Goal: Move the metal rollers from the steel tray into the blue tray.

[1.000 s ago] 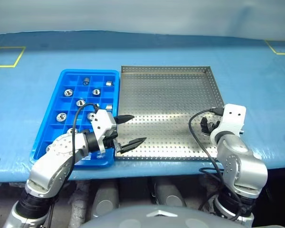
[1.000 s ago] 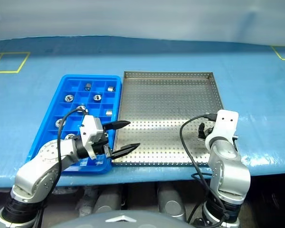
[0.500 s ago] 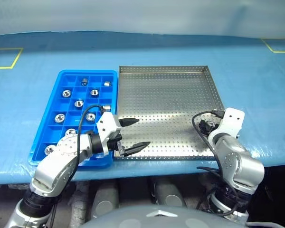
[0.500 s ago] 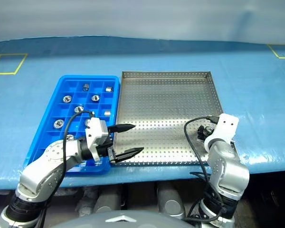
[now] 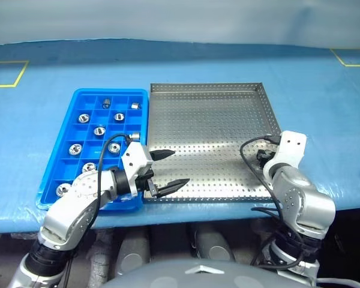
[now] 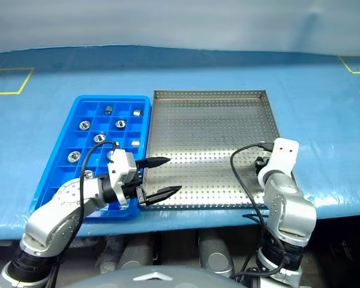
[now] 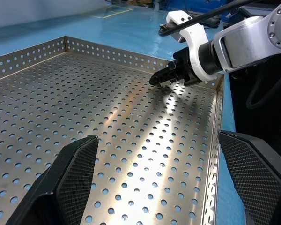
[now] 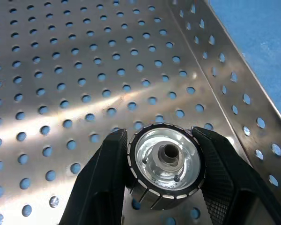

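1. The steel tray (image 5: 210, 120) is grey, shiny sheet metal, patterned all over with rows of small round holes.
2. The blue tray (image 5: 55, 157) is bright blue plastic, divided into a grid of small squares.
3. The metal rollers (image 5: 99, 130) are shiny silver with dark centres; the roller (image 8: 165, 161) at the bottom of the right wrist view has a ribbed silver rim.
4. The surface (image 5: 42, 78) is blue, with yellow line markings at the upper left and upper right of the frame.
5. The left end effector (image 5: 167, 171) has black fingers on a white and silver arm; the right end effector (image 8: 165, 187) has black fingers with a fine cross-hatch texture.
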Action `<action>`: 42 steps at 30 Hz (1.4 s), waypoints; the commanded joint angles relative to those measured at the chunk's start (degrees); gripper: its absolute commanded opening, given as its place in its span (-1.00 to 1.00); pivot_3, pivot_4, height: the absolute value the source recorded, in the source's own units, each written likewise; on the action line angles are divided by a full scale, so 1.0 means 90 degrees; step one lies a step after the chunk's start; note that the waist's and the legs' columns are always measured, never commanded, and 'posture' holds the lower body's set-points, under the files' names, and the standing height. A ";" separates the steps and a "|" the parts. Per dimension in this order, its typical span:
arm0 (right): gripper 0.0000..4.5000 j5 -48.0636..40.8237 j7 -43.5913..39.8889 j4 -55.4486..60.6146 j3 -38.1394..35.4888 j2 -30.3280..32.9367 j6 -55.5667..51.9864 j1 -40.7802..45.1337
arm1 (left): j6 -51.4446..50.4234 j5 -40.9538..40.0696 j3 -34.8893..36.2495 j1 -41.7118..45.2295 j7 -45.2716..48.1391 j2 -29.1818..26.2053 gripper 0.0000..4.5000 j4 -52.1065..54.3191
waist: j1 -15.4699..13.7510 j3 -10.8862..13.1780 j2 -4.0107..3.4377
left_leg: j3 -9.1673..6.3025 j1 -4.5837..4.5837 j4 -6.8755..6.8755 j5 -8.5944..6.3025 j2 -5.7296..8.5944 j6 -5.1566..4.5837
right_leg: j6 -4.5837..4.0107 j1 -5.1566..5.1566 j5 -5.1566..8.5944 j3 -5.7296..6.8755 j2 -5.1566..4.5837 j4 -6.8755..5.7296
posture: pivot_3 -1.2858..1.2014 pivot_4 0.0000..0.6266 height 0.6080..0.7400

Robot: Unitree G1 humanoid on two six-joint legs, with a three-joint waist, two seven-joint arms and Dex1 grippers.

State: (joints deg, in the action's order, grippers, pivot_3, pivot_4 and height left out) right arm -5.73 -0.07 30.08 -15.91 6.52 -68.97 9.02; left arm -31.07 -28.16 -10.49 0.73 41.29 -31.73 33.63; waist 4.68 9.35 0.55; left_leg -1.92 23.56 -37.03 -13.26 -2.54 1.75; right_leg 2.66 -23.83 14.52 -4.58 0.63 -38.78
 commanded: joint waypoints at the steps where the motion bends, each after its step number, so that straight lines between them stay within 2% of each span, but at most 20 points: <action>1: -0.19 -0.0521 -0.0757 0.0591 0.0780 0.0312 0.0153 0.0536 | 0.0120 -0.0077 0.0275 -0.0145 -0.0082 0.0016 1.00 0.0202 | 0.0022 0.0002 -0.0003 | 0.0003 -0.0003 -0.0001 0.0000 -0.0002 0.0000 | 0.0000 0.0000 0.0000 -0.0003 0.0001 -0.0003 | 0.04 -0.52 1.00; 6: -0.19 -0.0635 -0.1097 0.0106 0.1760 0.0368 0.0347 0.1616 | 0.0364 -0.0137 0.1023 -0.0878 -0.0257 -0.0053 1.00 0.0532 | -0.0040 0.0002 -0.0001 | -0.0007 -0.0007 0.0001 0.0001 -0.0007 -0.0001 | -0.0001 0.0002 0.0001 0.0002 0.0011 -0.0008 | 0.09 -0.52 1.00; 12: -0.19 -0.0843 -0.1492 -0.0759 0.2791 -0.0160 0.0725 0.2476 | 0.0711 -0.0147 0.1986 -0.2092 -0.0352 -0.0072 1.00 0.0973 | -0.0298 0.0003 0.0003 | -0.0011 0.0006 0.0007 -0.0003 0.0000 -0.0005 | -0.0004 0.0000 0.0001 0.0011 -0.0004 0.0006 | 0.17 -0.52 1.00; 23: -0.19 -0.1225 -0.2326 -0.1346 0.4343 -0.0894 0.0999 0.2821 | 0.1105 -0.0445 0.3357 -0.4199 -0.0001 -0.0130 1.00 0.1697 | -0.0701 0.0010 0.0015 | -0.0026 0.0007 0.0008 -0.0004 -0.0007 -0.0004 | -0.0057 0.0001 0.0035 0.0054 -0.0015 0.0008 | 0.26 -0.52 1.00; 33: -0.19 -0.1278 -0.2940 -0.1835 0.5450 -0.0959 0.1213 0.2602 | 0.1652 -0.0171 0.3599 -0.5435 0.0174 0.0147 1.00 0.1824 | -0.0838 0.0012 0.0022 | -0.0026 0.0005 0.0007 -0.0005 -0.0010 -0.0003 | -0.0066 0.0000 0.0042 0.0059 -0.0016 0.0009 | 0.31 -0.52 1.00; 42: -0.19 -0.1172 -0.3058 -0.2319 0.5893 -0.1152 0.1437 0.2571 | 0.1873 -0.0094 0.3616 -0.5548 0.0113 0.0328 1.00 0.1649 | -0.0940 0.0012 0.0025 | -0.0027 0.0016 0.0008 -0.0005 -0.0013 -0.0001 | -0.0070 -0.0014 0.0043 0.0062 -0.0015 0.0007 | 0.31 -0.52 1.00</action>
State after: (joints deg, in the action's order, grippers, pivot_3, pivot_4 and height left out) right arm -16.01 -26.95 8.47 36.69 -2.59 -57.61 32.12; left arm -15.66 -29.19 21.44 -49.03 42.48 -29.23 47.84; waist -3.78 9.46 0.78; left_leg -2.16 23.71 -36.96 -13.30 -2.66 1.75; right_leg 2.03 -23.97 14.91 -4.02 0.49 -38.72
